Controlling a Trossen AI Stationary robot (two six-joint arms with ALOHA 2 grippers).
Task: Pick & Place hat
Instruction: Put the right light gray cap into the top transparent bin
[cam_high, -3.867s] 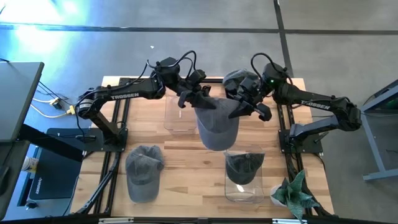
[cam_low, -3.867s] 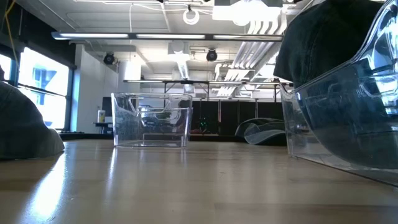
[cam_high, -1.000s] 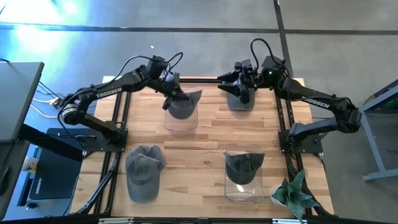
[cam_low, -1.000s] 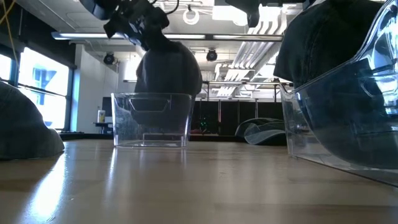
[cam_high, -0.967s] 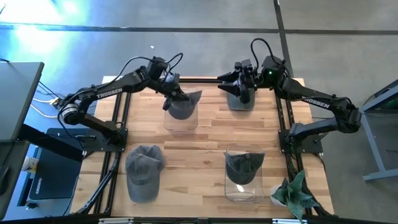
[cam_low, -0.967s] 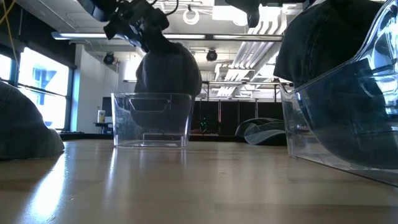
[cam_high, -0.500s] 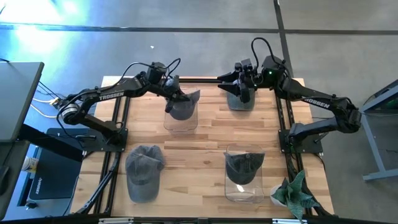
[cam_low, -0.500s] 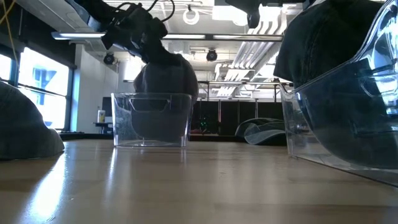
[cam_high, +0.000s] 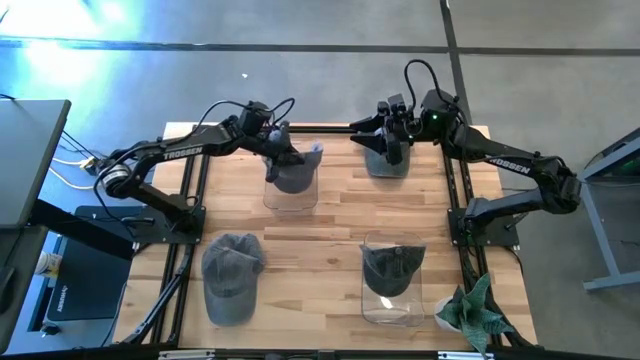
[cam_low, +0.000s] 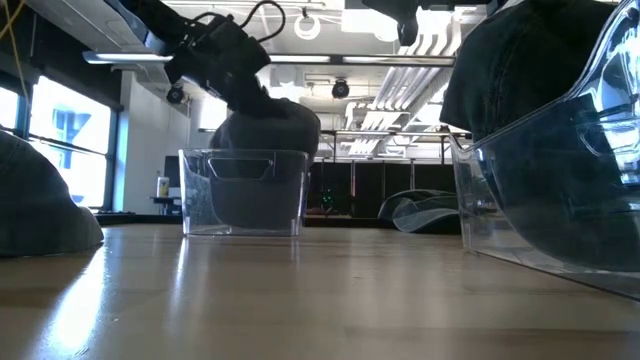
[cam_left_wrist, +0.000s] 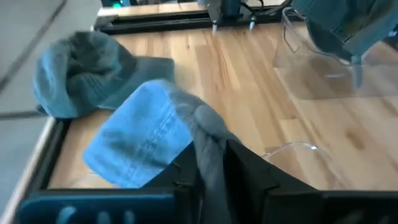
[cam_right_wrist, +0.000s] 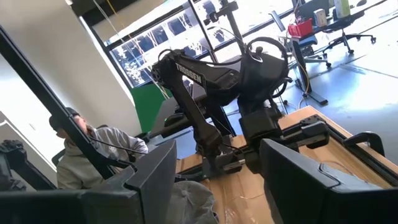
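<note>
A grey hat (cam_high: 291, 177) with a blue-lined brim (cam_left_wrist: 140, 134) sits in the clear bin (cam_high: 290, 200) at the far left, its crown rising above the bin's rim (cam_low: 265, 120). My left gripper (cam_high: 281, 153) is above the bin, shut on the hat's cloth. My right gripper (cam_high: 385, 140) hovers open above a second grey hat (cam_high: 388, 163), which lies on the table at the far right. Nothing is between the right gripper's fingers (cam_right_wrist: 224, 180). My left gripper pinches a bunched fold of grey cloth (cam_left_wrist: 208, 134) beside the hat's brim between its two fingers. The fingers slant down from the table's left side. The hat hangs below them with its lower part down in the clear bin (cam_low: 245, 190).
A third hat (cam_high: 232, 275) lies on the table at the near left. A second clear bin (cam_high: 392, 285) at the near right holds a dark hat. A potted plant (cam_high: 470, 310) stands at the near right corner. A person (cam_right_wrist: 81, 146) sits beyond the table.
My left gripper has gone down toward the far left bin with the hat. The hat's lower part has gone into the bin, which was empty.
</note>
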